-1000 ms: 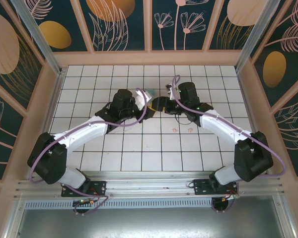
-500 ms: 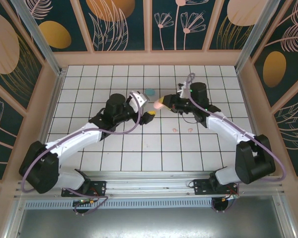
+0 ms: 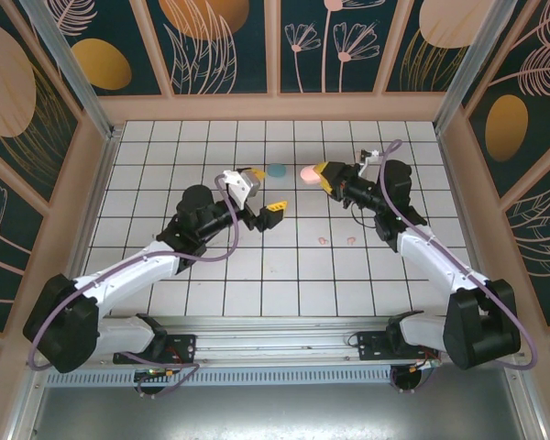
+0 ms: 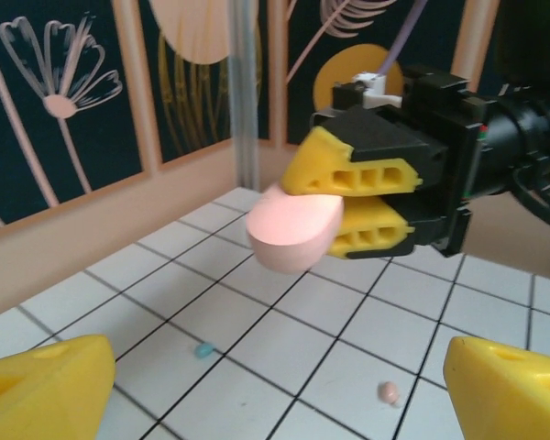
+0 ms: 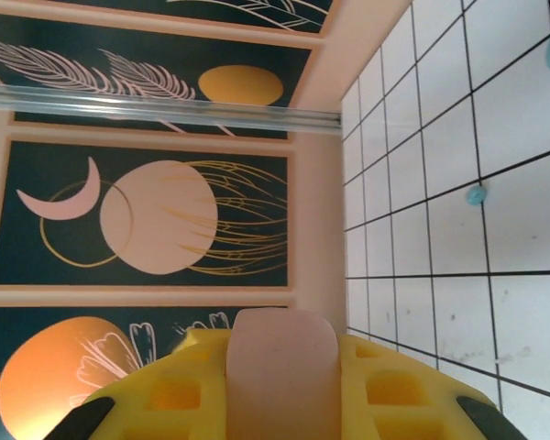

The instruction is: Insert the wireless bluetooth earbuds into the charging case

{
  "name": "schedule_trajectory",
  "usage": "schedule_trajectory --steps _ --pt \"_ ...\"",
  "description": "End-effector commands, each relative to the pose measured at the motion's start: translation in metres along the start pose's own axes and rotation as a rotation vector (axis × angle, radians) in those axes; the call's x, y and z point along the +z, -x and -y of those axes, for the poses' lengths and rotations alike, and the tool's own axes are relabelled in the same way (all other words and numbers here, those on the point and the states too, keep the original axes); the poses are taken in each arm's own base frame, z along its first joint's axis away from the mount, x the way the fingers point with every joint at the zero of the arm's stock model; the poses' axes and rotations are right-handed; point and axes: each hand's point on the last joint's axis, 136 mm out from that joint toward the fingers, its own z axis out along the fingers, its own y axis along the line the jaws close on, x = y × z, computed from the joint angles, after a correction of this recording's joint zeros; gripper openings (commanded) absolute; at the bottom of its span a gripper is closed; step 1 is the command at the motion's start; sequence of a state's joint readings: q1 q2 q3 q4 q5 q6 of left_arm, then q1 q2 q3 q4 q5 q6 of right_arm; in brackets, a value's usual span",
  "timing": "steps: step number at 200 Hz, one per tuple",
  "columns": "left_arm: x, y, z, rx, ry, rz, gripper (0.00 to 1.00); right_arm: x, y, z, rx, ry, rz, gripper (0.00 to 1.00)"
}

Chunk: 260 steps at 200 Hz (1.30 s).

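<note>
Up off the tiles, the right gripper is squeezed tight on one end of the pink case. Most of the case sticks out past the yellow fingers, with nothing under it. That is the big worry. The case is smooth and round like a pebble, so it could slip out, drop and bounce away. It could also land on the little buds and knock them off somewhere.

The left gripper has its fingers far apart and holds nothing. It points at the pink case from close by. If it bites in the wrong spot, it may push the case out of the other grip.

I see no open lid on the pink case. It looks shut, so I think nothing can go in until it is opened.

The buds are very small, so a finger that comes down a bit off could flick one away. Two pink buds lie near each other on the tiles, near the right arm. A teal bud lies on the tiles too. They are tiny round nubs, and none is in a case. The teal case sits on the tiles just beside the left gripper.
</note>
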State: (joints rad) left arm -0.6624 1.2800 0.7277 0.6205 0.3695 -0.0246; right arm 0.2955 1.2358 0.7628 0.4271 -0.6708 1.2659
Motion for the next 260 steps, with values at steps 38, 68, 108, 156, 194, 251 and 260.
schedule_trajectory --steps 38,68,108,156,194,251,260 --pt "0.027 0.023 0.008 -0.171 -0.204 0.12 0.79 0.005 -0.007 -0.024 0.065 0.084 0.019 0.13" --pt "0.022 0.019 -0.005 -0.227 -0.211 0.172 0.7 0.012 -0.011 -0.026 0.08 0.081 0.015 0.12" --pt "0.024 0.011 -0.007 -0.197 -0.211 0.125 0.67 0.023 -0.021 -0.031 0.093 0.089 0.005 0.12" --pt "0.029 0.007 -0.003 -0.215 -0.263 0.134 0.61 0.028 -0.03 -0.03 0.103 0.086 -0.014 0.12" --pt "0.026 -0.001 0.0 -0.216 -0.271 0.122 0.47 0.026 -0.031 -0.028 0.112 0.077 -0.005 0.12" --pt "0.033 -0.003 -0.001 -0.218 -0.288 0.104 0.46 0.027 -0.034 -0.028 0.107 0.079 -0.012 0.12" --pt "0.033 -0.004 -0.001 -0.22 -0.288 0.102 0.47 0.027 -0.034 -0.028 0.106 0.079 -0.014 0.12"
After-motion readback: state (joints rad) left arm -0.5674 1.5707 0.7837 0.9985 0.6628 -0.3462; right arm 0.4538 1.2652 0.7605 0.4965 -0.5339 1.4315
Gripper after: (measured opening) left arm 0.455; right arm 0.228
